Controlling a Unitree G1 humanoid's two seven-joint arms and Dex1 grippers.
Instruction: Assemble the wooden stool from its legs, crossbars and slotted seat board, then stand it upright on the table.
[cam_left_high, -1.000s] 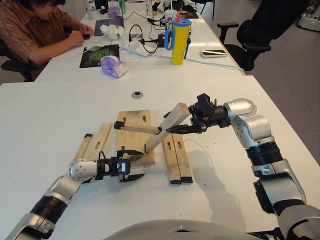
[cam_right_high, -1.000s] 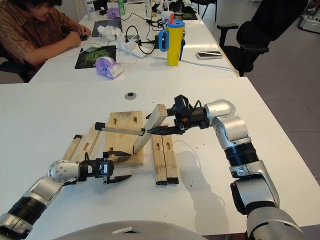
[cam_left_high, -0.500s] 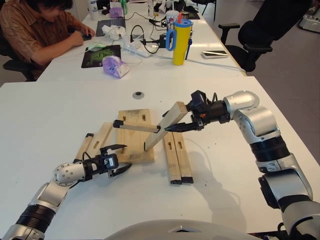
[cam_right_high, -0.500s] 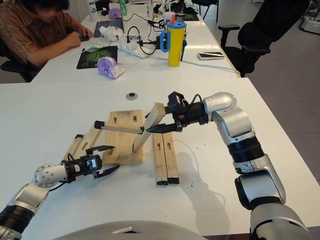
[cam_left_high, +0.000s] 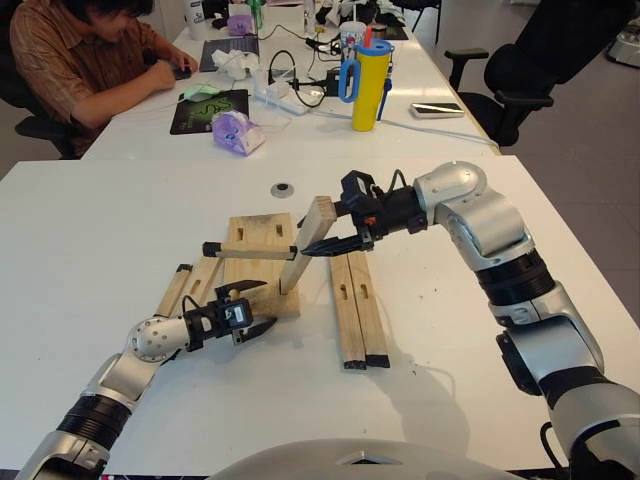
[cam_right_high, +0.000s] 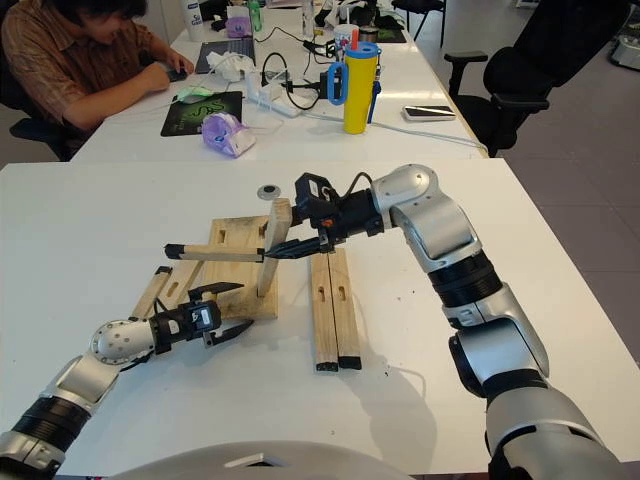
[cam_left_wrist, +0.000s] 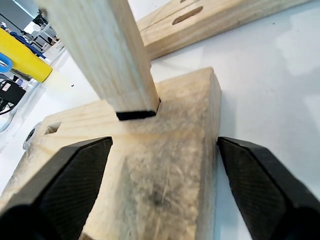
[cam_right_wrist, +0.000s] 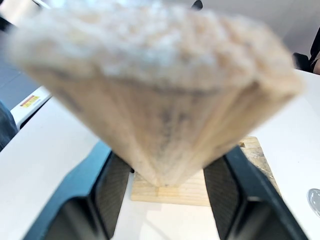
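Right tool (cam_left_high: 330, 238) pinches upper end of pale square-section wooden leg (cam_left_high: 297, 268); leg tilted, foot set in a slot of the flat light-wood slotted seat board (cam_left_high: 262, 228), which lies on the white surface (cam_left_high: 100, 230); thin wooden crossbar (cam_left_high: 250, 251) juts from leg, away from that tool, above board. Left tool (cam_left_high: 268, 303) spread, its fingers flanking the board's near edge just short of leg's foot; pair of slotted wooden legs (cam_left_high: 358, 310) lies side by side below right tool; another slotted leg and a thin crossbar lie just beside left tool.

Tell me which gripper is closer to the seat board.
Left. The left gripper straddles the near edge of the seat board, open; the right gripper is raised to its right, shut on the tilted leg.
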